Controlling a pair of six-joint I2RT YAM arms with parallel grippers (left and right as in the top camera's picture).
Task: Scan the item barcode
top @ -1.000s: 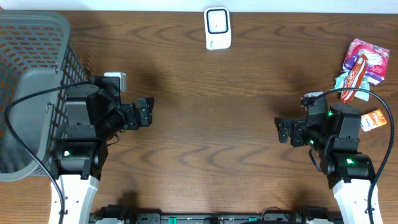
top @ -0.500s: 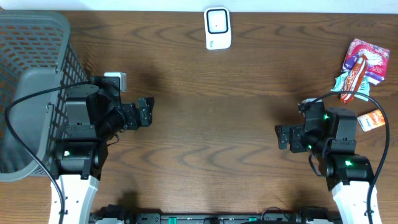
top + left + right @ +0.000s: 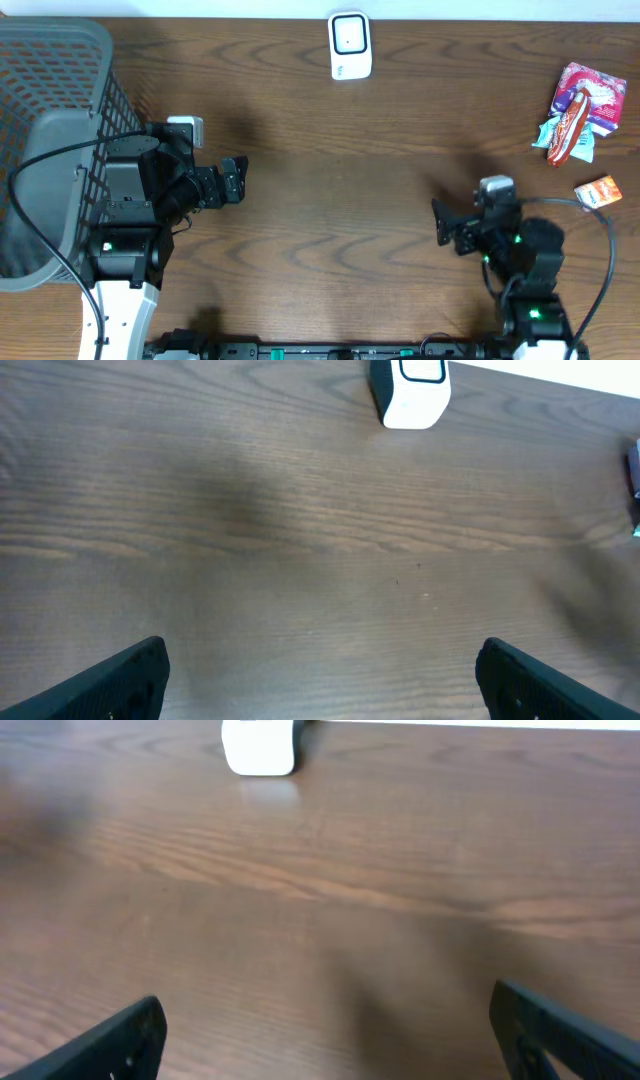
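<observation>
- My left gripper (image 3: pixel 238 180) stands wide open with nothing between its jaws. In the left wrist view the dark, matte fingertips (image 3: pixel 120 682) sit at the two bottom corners with only bare wood between them.
- My right gripper (image 3: pixel 441 222) is spread just as wide and is also empty. Its black fingertips (image 3: pixel 105 1042) frame a stretch of table in the right wrist view.
- The table (image 3: pixel 330 180) is dark brown wood with a long wavy grain and a smooth, slightly glossy face.
- The scanner (image 3: pixel 350 45) is a small white plastic block with rounded corners and a dark-rimmed window on its face. It stands at the far edge of the table, about midway between my arms and well apart from both grippers.
- The goods to scan lie in a loose cluster at the far right of the table, beyond my right arm and untouched.
- A crinkly pink packet (image 3: pixel 590 95) lies farthest back. A long red wrapper (image 3: pixel 568 135) lies just in front of it, across a scrap of teal foil (image 3: pixel 549 130).
- A small orange box (image 3: pixel 600 191), flat and rectangular, lies alone nearer to my right arm.
- A grey plastic basket (image 3: pixel 60 60) with open grid walls stands at the far left, just beside my left arm.
</observation>
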